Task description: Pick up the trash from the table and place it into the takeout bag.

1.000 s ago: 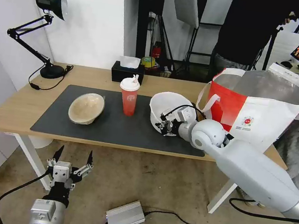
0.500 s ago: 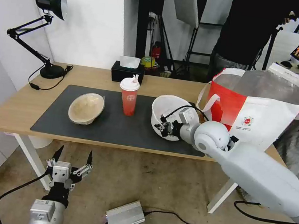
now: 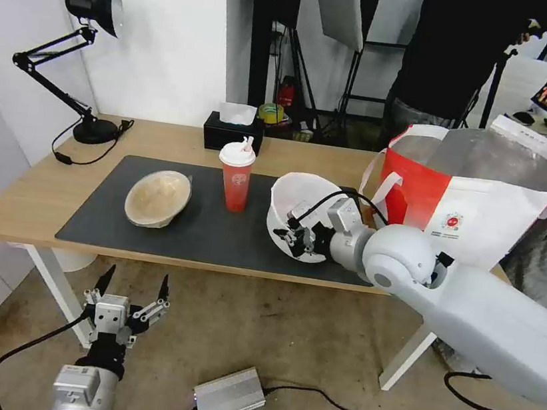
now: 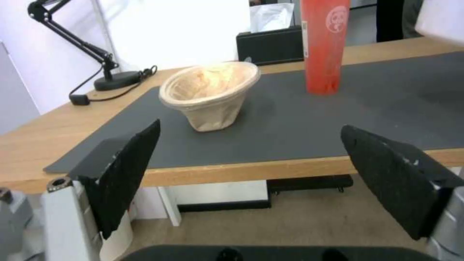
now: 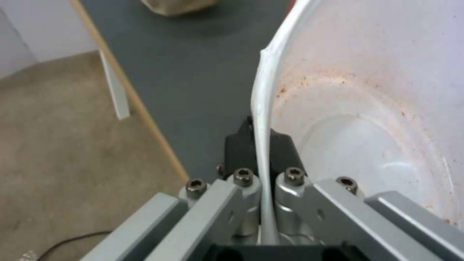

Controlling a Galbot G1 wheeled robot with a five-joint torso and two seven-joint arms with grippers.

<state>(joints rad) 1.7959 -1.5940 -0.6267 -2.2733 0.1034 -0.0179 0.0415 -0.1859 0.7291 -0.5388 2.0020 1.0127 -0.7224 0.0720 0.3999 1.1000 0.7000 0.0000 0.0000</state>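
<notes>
My right gripper (image 3: 288, 235) is shut on the rim of the wide white bowl (image 3: 297, 203), which is tilted up over the dark mat's right end. In the right wrist view the bowl (image 5: 367, 108) shows red smears inside, and the black fingertips (image 5: 280, 143) pinch its thin rim. The red drink cup (image 3: 236, 174) with white lid stands mid-mat, and the beige pulp bowl (image 3: 157, 198) stands upright at the mat's left. The red-and-white takeout bag (image 3: 476, 198) stands open at the table's right end. My left gripper (image 3: 134, 286) hangs open below the table's front edge, facing the pulp bowl (image 4: 210, 93).
A black tissue box (image 3: 233, 129) sits at the table's back edge and a black desk lamp (image 3: 87, 59) at the far left. A silver box (image 3: 229, 397) and cables lie on the floor. A person's arm holds the bag's right side.
My right gripper has lifted and tipped the white bowl, and the bowl's rim has swung slightly left. The left arm has not moved.
</notes>
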